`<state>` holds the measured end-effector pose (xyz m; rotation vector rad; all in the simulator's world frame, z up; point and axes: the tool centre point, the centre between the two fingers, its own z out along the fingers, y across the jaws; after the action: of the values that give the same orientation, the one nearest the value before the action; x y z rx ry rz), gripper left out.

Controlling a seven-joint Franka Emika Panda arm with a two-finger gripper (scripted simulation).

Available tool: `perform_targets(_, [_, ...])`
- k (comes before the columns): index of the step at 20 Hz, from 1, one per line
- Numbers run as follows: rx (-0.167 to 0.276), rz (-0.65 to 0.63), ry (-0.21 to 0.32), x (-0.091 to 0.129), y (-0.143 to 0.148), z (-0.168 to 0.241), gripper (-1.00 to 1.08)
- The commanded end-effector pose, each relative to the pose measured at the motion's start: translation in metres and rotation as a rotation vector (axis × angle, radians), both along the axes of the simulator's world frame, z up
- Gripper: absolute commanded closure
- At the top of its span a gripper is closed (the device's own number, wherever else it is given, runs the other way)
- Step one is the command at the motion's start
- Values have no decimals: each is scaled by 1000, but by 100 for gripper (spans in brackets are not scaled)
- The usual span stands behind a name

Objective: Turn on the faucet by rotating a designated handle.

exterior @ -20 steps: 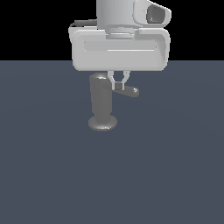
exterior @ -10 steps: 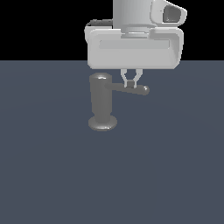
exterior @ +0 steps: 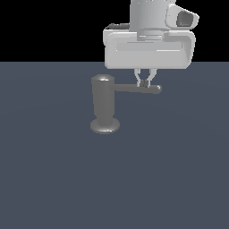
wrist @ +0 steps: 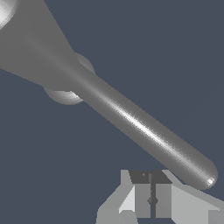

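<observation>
The faucet [exterior: 103,103] is a grey glossy upright cylinder on a round disc base [exterior: 105,126], standing on the dark floor. Its handle [exterior: 136,88] is a thin grey rod with a rounded tip, projecting from the cylinder's upper part toward the exterior view's right. My gripper [exterior: 145,83] hangs straight down over the rod's outer part, its fingers closed together with nothing between them. In the wrist view the handle [wrist: 144,131] runs right beside the closed gripper [wrist: 151,199]; the fingertips sit against the rod's side near its tip.
The dark grey floor [exterior: 53,179] spreads around the faucet. The large white hand body [exterior: 150,47] sits above the handle.
My gripper has moved toward the exterior view's right. The handle's tip has swung the same way beside the fingers, and the rod now looks longer in the exterior view.
</observation>
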<state>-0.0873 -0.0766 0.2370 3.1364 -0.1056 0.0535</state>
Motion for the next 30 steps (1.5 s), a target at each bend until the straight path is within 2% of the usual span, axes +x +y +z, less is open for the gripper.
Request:
perform_targets(1, [0,7,8,8,-4,-6,108])
perform_targets(30, [4,-14,31,79,-79,-15,108])
